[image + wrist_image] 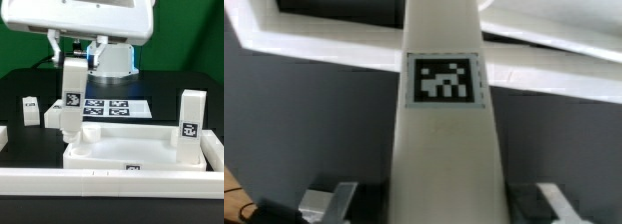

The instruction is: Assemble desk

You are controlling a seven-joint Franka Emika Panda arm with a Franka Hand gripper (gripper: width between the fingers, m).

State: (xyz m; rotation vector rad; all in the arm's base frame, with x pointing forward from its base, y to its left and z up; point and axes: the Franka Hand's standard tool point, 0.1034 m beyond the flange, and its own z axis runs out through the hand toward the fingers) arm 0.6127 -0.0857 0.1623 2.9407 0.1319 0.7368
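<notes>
White desk leg (445,150) fills our wrist view, its near end cut off; we see the gripper (441,198) fingers (331,202) spread, flanking it, dark pads pressed against it.

One white tabletop (130,148) is lying in view. Four white legs are showing: one leg (71,100) is held in the gripper above a tabletop corner on the exterior view's left, a second leg (191,125) is standing at a corner on the exterior view's right, and two loose legs (30,110) are sitting beyond the edge on the exterior view's left. One marker board (110,107) is lying past the far edge.
</notes>
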